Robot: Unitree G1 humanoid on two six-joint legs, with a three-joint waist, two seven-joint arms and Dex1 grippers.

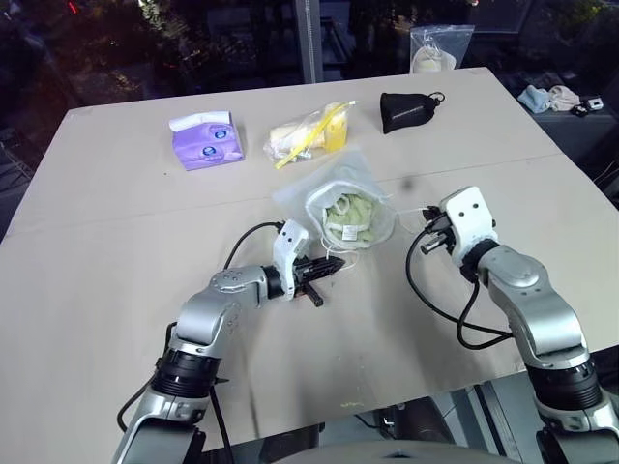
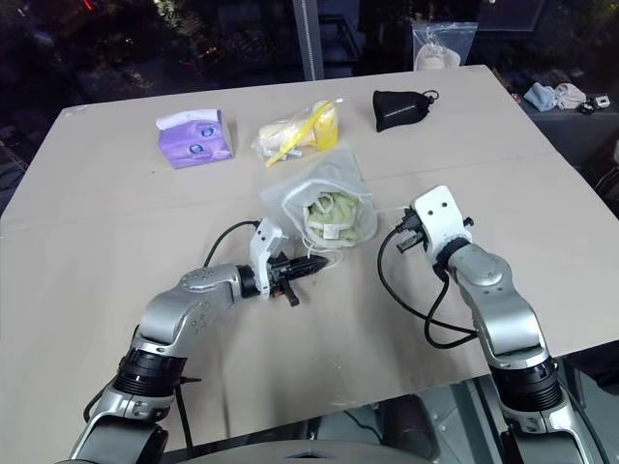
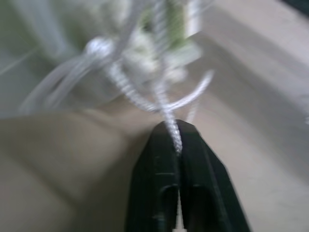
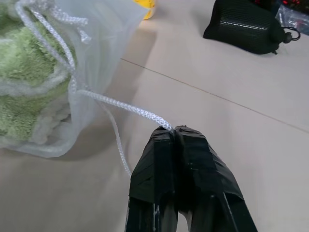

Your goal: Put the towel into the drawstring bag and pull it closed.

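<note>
The drawstring bag (image 1: pixel 360 174), frosted white and thin, lies mid-table with its gathered mouth facing me. The light green towel (image 1: pixel 345 215) sits inside it and shows through the mouth and the wall (image 4: pixel 29 63). My left gripper (image 1: pixel 335 265) lies low on the table just in front of the bag's mouth. In the left wrist view it (image 3: pixel 176 128) is shut on a white cord (image 3: pixel 163 104) that runs to the bag. My right gripper (image 1: pixel 427 235) is to the right of the bag. In the right wrist view it (image 4: pixel 174 129) is shut on the other white cord (image 4: pixel 120 104), which stretches to the bag's mouth.
Behind the bag lie a purple tissue pack (image 1: pixel 206 140), a clear plastic bag with yellow contents (image 1: pixel 309 133) and a small black pouch (image 1: pixel 406 109). Another clear bag (image 1: pixel 437 48) stands past the table's far edge. Bare tabletop (image 1: pixel 116 271) lies to the left and in front.
</note>
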